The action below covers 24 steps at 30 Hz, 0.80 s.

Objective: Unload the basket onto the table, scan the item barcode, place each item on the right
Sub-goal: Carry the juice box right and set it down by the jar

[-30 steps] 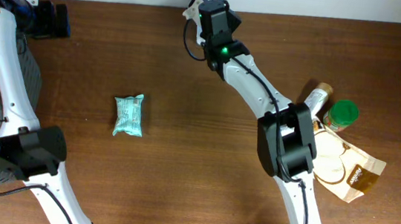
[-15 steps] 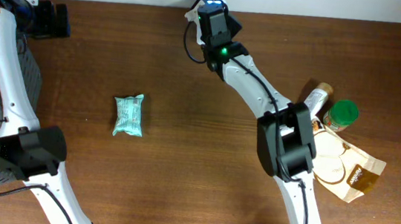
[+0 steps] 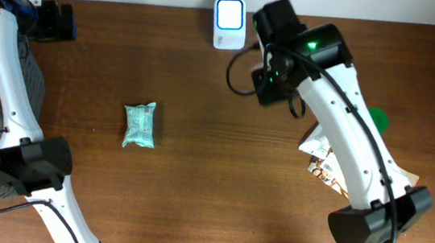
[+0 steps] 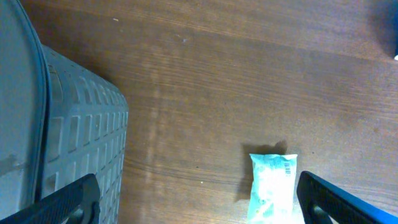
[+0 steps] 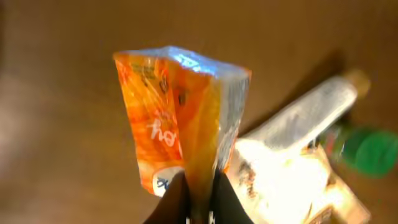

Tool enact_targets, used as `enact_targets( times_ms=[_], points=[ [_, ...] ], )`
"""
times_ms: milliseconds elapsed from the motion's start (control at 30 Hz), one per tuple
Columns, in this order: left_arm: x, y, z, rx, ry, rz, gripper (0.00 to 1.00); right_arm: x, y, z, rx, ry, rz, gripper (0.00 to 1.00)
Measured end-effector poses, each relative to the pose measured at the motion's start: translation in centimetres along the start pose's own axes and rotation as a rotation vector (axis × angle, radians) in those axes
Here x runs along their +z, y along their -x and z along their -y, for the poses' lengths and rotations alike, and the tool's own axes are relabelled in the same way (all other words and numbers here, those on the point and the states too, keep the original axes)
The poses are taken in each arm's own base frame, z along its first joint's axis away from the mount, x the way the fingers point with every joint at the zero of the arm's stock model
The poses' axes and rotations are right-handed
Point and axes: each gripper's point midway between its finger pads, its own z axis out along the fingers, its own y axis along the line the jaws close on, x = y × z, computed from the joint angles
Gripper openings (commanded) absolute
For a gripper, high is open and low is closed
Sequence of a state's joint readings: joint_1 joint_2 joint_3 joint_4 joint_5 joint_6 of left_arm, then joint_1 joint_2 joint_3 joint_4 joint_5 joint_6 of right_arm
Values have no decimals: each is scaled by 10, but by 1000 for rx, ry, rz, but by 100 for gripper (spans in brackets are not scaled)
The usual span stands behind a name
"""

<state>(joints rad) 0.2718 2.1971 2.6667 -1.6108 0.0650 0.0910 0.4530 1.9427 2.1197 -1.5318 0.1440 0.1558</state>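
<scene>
Dark brown wood table (image 3: 195,184) all the way across, with a pale strip along the 12 o'clock edge. Quick count: 2 arms, 1 scanner, 1 orange pouch, 1 teal packet and 1 grey bin, plus a small pile of groceries.

The white scanner (image 3: 230,13) stands at 12 o'clock with its window lit blue-white. The right arm's wrist is just off its 3 o'clock side. On the wrist cam, the right gripper (image 5: 198,202) has its jaws pinched together on the bottom seam of the orange pouch (image 5: 180,118), which is upright and clear of the table. It has white lettering on the orange, but it's upside down and blurry, so I honestly can't read a brand.

Below the pouch, over at 3 o'clock on the table, there's 1 green-capped bottle (image 5: 367,149), 1 long silvery packet (image 5: 311,115) and 1 pale bag (image 5: 280,177), all bunched up and touching.

The teal packet (image 3: 139,124) lies alone toward 9 o'clock, well apart from everything else. It has some print, too small to read. The left gripper (image 4: 199,208) hangs near the bin with its jaws spread wide, holding nothing. The ribbed grey bin (image 4: 81,149) is at 9 o'clock in that view.
</scene>
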Motion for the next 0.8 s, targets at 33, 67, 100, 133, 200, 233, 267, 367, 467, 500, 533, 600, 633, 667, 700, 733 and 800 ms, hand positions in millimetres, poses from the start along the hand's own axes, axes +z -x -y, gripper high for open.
enact_targets(
  times_ms=[33,67,100,133,200,233,267,367,467,500,533,600,633,667,700,733,800],
  points=[
    [0,0,0,0,0,-1,99,7,-5,3,26,-3,-31,4],
    [0,0,0,0,0,-1,99,17,-14,9,58,-13,-76,4],
    [0,0,0,0,0,0,99,26,-22,17,93,-22,-115,4],
    [0,0,0,0,0,-1,99,44,-37,36,173,-45,-192,4],
    [0,0,0,0,0,0,99,63,-56,62,277,-71,-276,4],
    [0,0,0,0,0,-1,99,71,-68,76,328,-83,-320,4],
    [0,0,0,0,0,-1,99,78,-77,88,373,-91,-351,4],
    [0,0,0,0,0,0,99,96,-104,129,519,-109,-422,4],
    [0,0,0,0,0,-1,99,106,-111,148,584,-112,-421,4],
    [0,0,0,0,0,-1,99,108,-112,151,594,-113,-418,4],
    [0,0,0,0,0,-1,99,112,-112,154,601,-117,-410,4],
    [0,0,0,0,0,0,99,117,-116,158,600,-140,-417,4],
    [0,0,0,0,0,-2,99,119,-117,160,598,-149,-415,5],
    [0,0,0,0,0,-1,99,121,-119,161,595,-162,-416,15],
    [0,0,0,0,0,-1,99,122,-119,164,594,-174,-412,35],
    [0,0,0,0,0,-1,99,123,-116,166,595,-184,-396,46],
    [0,0,0,0,0,-1,99,125,-113,168,592,-189,-382,54]
  ],
)
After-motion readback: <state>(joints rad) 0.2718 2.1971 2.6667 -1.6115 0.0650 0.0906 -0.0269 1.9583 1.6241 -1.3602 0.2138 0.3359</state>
